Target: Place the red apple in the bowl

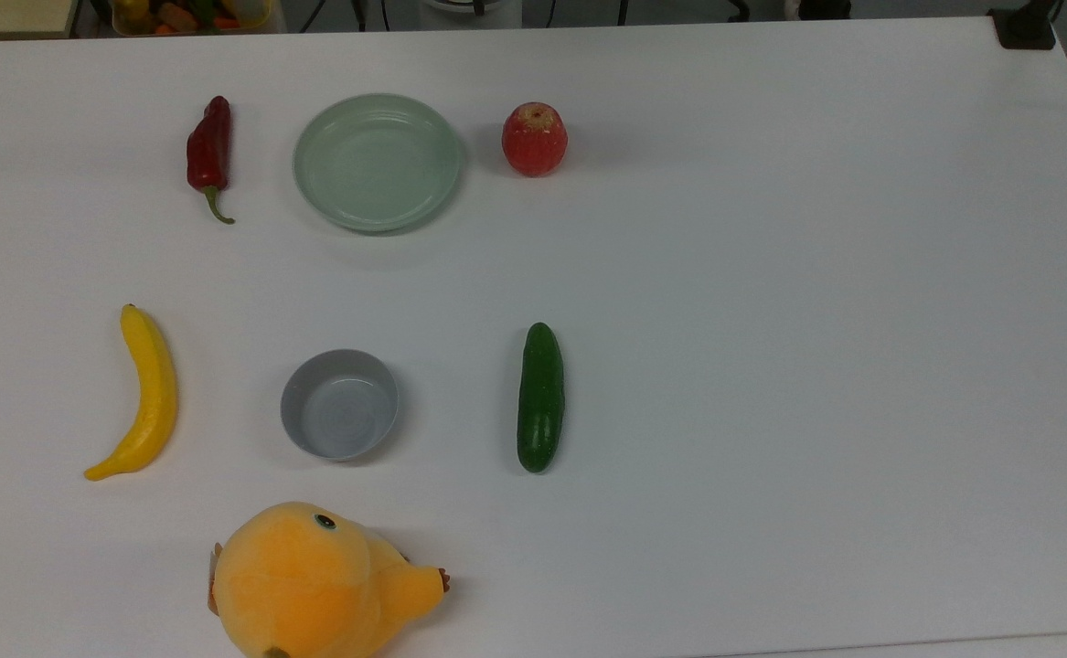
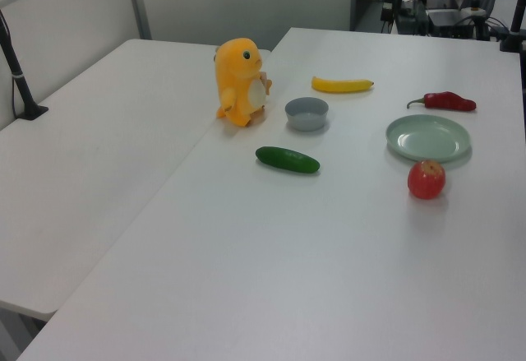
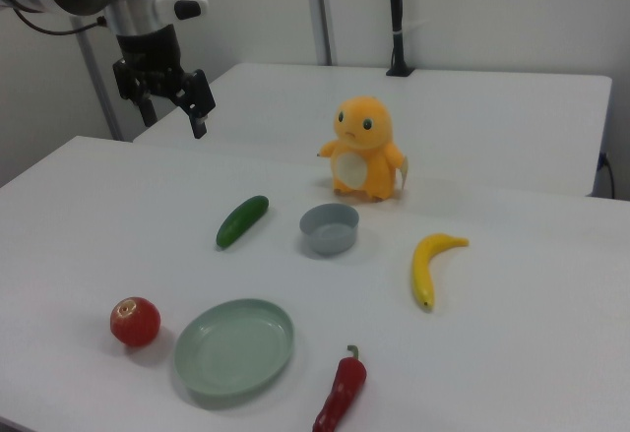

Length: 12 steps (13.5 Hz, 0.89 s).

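The red apple [image 1: 534,139] [image 2: 426,179] [image 3: 135,321] stands on the white table, just right of the pale green plate in the top view. The small grey bowl [image 1: 339,404] [image 2: 306,113] [image 3: 329,228] is empty and sits between the banana and the cucumber. In the right view my gripper [image 3: 175,117] hangs open high above the table's far left part, well away from the apple and the bowl, with nothing between its fingers.
A pale green plate [image 1: 377,162], a dark red chili pepper [image 1: 209,153], a yellow banana [image 1: 144,395], a green cucumber [image 1: 540,397] and an orange plush toy [image 1: 314,582] lie spread over the table [image 1: 816,320]. A second table [image 2: 90,155] adjoins it.
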Motion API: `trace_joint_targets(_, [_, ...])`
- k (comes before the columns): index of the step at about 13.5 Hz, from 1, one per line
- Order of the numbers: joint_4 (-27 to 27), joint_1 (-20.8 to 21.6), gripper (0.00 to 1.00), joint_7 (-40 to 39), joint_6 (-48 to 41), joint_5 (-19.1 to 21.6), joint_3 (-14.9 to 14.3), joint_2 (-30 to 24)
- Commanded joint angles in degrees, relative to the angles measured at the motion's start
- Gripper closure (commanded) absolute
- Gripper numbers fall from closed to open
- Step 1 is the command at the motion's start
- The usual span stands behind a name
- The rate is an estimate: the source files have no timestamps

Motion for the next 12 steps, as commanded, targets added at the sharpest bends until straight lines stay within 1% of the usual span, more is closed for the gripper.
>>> trace_joint_targets(1, [-4.51, 0.44, 0.00, 0.35, 1.61, -0.62, -0.12, -1.77])
trace_joint_targets(4, [-5.93, 0.53, 0.00, -0.34, 1.69, -0.62, -0.12, -1.86])
trace_joint_targets(10, [-6.90, 0.35, 0.00, -0.52, 1.87, -0.89, -0.12, -1.42])
trace_joint_targets(12, [-9.18, 0.18, 0.00, -4.27, 2.22, -2.99, -0.12, -1.42])
